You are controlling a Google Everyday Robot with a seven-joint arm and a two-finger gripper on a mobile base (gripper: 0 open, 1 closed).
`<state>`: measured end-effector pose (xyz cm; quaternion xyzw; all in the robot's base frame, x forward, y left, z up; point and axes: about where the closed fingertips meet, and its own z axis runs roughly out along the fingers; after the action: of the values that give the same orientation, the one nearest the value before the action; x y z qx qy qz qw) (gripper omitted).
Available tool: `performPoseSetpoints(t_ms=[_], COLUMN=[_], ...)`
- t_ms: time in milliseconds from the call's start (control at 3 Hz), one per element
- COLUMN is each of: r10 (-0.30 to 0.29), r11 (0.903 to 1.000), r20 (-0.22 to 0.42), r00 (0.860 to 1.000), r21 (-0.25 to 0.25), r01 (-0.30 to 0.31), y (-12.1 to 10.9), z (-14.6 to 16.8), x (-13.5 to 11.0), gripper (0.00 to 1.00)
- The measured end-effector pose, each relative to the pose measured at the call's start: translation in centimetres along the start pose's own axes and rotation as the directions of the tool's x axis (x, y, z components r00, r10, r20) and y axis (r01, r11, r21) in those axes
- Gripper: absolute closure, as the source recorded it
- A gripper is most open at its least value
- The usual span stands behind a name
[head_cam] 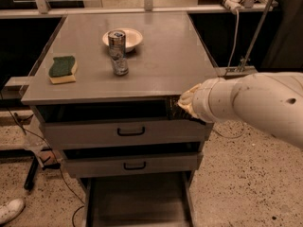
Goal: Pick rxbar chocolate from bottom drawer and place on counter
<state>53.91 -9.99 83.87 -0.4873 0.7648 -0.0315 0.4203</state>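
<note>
Jaws hidden: from where I stand I cannot tell how they are set or what they hold.

Gripper (179, 109) sits at the 4 o'clock corner of the counter (161, 60), just under its front edge, on the white arm (255, 103) reaching in from 3 o'clock. A dark ridged shape shows at its tip. I cannot tell whether that is the rxbar chocolate, nor which way its long axis runs. At 6 o'clock, the bottom drawer (137, 202) stands pulled out. A sponge (62, 69) lies at 9 o'clock.

The counter (161, 65) carries a can (116, 40), a white bowl (131, 37) just behind it, a sponge (62, 69) well left of it, and the gripper (176, 109) front-right of it at the counter's edge
</note>
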Motion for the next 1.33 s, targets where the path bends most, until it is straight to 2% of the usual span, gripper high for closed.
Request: performPoseSetpoints(t_ms=[333,667,1333], r10=[-0.007,-0.018,-0.042], r11=[0.9993,0.9962,0.9922], r20=[-0.001,-0.001,0.033], r00=[1.000,1.000,0.999], r21=[0.036,0.086,0.119], r01=[0.007,0.018,0.038], y=[-1.6,-4.2,-9.3], z=[-1.1,-2.4,-2.0], x=[-1.2,-3.0,-5.8], gripper=[1.00,1.00,1.00])
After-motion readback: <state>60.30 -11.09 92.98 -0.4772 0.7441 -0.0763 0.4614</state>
